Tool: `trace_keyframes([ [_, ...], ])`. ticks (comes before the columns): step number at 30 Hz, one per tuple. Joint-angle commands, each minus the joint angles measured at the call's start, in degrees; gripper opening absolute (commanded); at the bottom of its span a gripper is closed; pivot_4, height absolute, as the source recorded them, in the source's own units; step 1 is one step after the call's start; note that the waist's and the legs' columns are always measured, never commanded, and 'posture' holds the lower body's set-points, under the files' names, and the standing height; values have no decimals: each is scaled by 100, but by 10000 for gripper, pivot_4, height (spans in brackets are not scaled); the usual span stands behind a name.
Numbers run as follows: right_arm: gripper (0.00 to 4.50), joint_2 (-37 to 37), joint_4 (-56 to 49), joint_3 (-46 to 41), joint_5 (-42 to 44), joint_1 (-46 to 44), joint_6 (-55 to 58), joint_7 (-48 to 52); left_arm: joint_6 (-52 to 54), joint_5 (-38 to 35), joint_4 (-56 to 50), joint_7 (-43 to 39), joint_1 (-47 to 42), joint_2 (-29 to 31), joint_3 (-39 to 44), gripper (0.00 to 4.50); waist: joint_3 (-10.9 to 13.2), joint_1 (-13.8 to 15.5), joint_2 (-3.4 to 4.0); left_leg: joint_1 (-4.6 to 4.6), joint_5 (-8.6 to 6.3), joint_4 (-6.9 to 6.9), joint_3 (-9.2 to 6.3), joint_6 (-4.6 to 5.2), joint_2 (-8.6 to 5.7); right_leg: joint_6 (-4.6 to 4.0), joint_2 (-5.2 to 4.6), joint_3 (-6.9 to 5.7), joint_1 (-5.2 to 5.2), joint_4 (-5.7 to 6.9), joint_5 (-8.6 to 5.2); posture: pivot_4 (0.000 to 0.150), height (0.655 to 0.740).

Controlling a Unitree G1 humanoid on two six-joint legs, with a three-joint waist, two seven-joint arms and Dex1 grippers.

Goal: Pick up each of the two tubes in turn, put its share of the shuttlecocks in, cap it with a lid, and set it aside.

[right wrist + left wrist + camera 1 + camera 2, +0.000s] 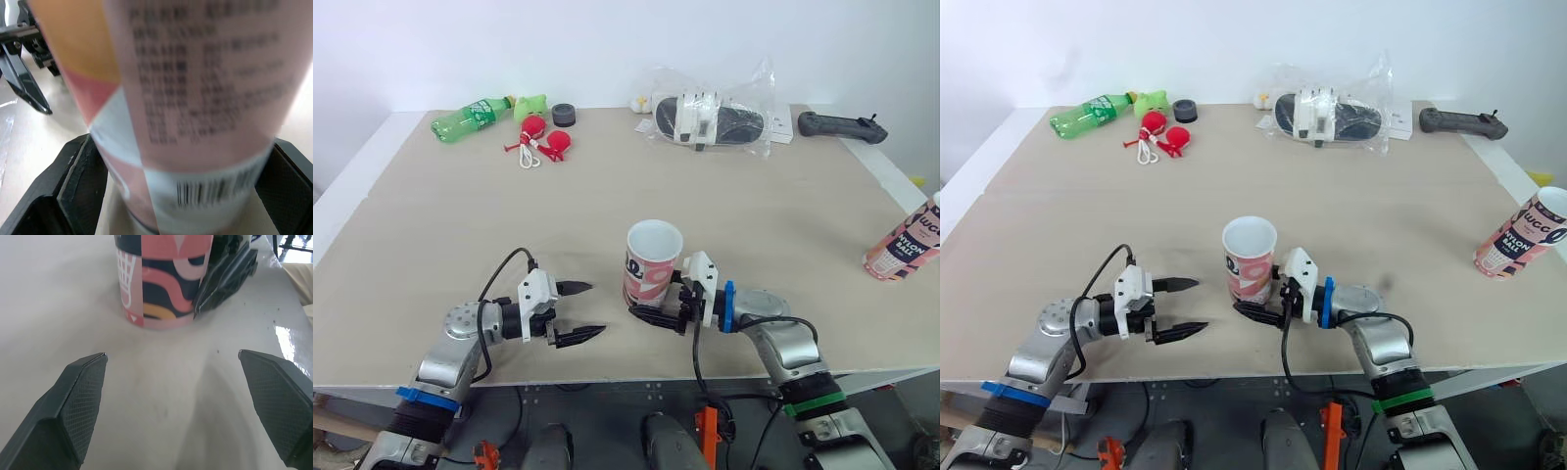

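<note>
Beige table (431, 255), near edge first. The left gripper (595, 308) hovered low at near left with its fingers spread wide, holding nothing and aimed at the near tube (652, 262). The right gripper (183, 161) sat just right of centre. Its two black fingers (80, 181) were closed on either side of that tube's foot. The tube stood upright with its base on the table.

Risks, as judged:
- The grip was very low on a tall, light tube, so a lift or a quick swing could let it tip or pivot between the pads.
- A harder squeeze might dent the thin wall and spoil the fit of a lid.
- The left gripper stood near, and a careless reach could knock the tube or clash with the right fingers.
- The mouth was narrow, so anything fed in off-centre could catch the rim and push the tube over.

Containers:
- Near tube: mouth open, white inner wall seen, nothing seen inside.
- Far tube (1518, 237): mid-depth toward the right edge, well apart, uncapped, contents not to be told.
- Green bottle (470, 117): far left, lying on its side, fill unclear.
- Clear plastic bag (710, 116): far centre, with something black and white inside.
- Black round piece (565, 115): near the bottle, possibly a lid.
</note>
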Motion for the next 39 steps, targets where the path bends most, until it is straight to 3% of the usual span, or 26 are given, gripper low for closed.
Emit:
trace_keyframes([
  [1,45000,116,-274,-347,250,-71,93,-275,-23,-131,-224,123,-93,-57,146,44242,0,1,0,0,0,0,0,0,0,0,0,0,0,0,0,1500,7400],
  [6,45000,154,-763,-809,523,232,434,-816,274,-337,-362,404,-245,-214,280,44242,1,11,-1,-5,0,0,-1,0,0,1,-1,0,-2,0,0,1500,7400],
  [7,40267,135,-871,-777,542,325,504,-804,290,-336,-382,417,-251,-220,259,45000,1,11,-1,-5,0,0,-2,0,0,2,-1,-1,-1,-1,0,1500,7400],
  [9,39152,133,-970,-661,483,457,555,-810,291,-303,-396,417,-233,-241,186,45000,0,10,-1,-5,0,-2,-4,0,0,1,-1,-4,-2,-1,-4,1500,7400],
  [12,34007,129,-986,-547,424,502,606,-799,260,-244,-357,400,-224,-253,122,45000,0,-3,-2,-4,0,-3,-3,0,0,2,-1,-4,-1,-1,-6,1500,7400],
  [19,34007,254,-929,-831,510,320,600,-1102,238,-208,-277,449,-321,-210,140,45000,0,-2,-2,-1,0,-2,-3,0,0,-3,-1,-4,0,-1,-1,1500,7400],
  [22,34007,432,-846,-1299,418,231,356,-1841,281,-217,-271,571,-394,-258,180,45000,1,5,-3,-4,0,-2,-3,0,0,-2,-1,-4,-2,-1,0,1500,7400],
  [31,34007,363,-117,-2794,-988,-26,-316,-5252,730,-374,-370,1048,-825,-591,233,45000,2,45,-4,-17,0,-4,-3,-1,-5,6,-6,-4,-7,-8,-4,1500,7400],
  [39,34007,241,756,-3214,-1354,-247,-730,-6356,657,-282,-288,933,-923,-668,128,45000,3,-13,-1,-7,0,-20,-1,0,-5,-1,-5,0,-9,-7,-6,1500,7400],
])
